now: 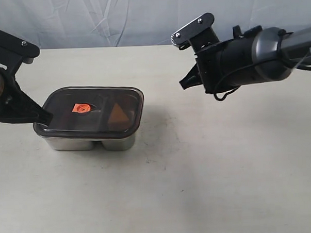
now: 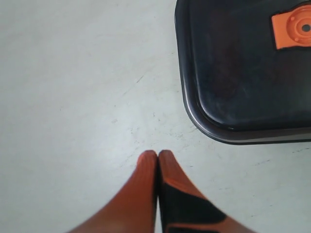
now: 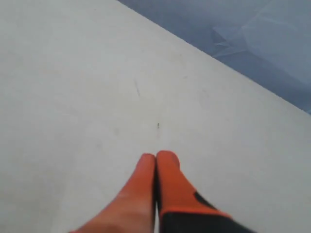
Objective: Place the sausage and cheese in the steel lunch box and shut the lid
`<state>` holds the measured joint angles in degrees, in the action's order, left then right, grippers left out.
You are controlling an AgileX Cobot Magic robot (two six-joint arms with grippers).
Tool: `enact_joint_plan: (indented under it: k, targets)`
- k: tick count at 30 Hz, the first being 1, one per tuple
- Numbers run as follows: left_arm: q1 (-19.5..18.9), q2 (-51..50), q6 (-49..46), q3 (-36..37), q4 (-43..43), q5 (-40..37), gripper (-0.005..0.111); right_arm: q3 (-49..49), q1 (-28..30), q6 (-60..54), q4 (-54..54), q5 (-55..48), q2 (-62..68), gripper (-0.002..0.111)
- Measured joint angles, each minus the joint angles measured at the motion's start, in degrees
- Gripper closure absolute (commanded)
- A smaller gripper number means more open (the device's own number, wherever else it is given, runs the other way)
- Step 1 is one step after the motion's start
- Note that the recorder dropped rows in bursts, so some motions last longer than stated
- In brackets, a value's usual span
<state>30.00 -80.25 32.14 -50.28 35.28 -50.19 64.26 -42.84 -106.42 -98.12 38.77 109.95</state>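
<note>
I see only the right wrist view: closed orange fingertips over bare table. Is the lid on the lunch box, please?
Observer: Yes, the lid lies on the steel lunch box, covering it fully.
Operator: Is the cheese visible?
Observer: The cheese shows through the lid as an orange wedge, on the exterior view's left side.
Operator: Where is the left hand?
Observer: The left hand is shut and empty, close to a corner of the box, not touching it.
</note>
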Motion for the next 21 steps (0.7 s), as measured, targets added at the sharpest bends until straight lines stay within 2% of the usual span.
enact_joint_plan:
  k: [6,9,10,13,18,21]
  targets:
    - [0.0,0.0,0.0,0.0,0.0,0.0,0.107,2.0,5.0,9.4,15.1,-0.4,2.4,0.109]
    - [0.0,0.0,-0.1,0.0,-0.5,0.3,0.107,5.8,7.2,18.2,9.8,-5.3,2.6,0.109]
    - [0.0,0.0,-0.1,0.0,-0.8,0.5,0.107,7.5,8.4,20.5,3.1,-12.1,2.6,0.109]
    - [0.0,0.0,-0.1,0.0,-1.1,0.9,0.107,8.8,10.9,22.7,-1.5,-33.8,2.6,0.109]
    - [0.0,0.0,-0.1,0.0,-1.1,1.1,0.107,9.4,11.2,27.8,-1.9,-46.1,1.9,0.109]
    - [0.0,0.0,-0.1,0.0,-1.1,1.2,0.107,10.3,11.6,23.8,1.0,-65.3,1.3,0.109]
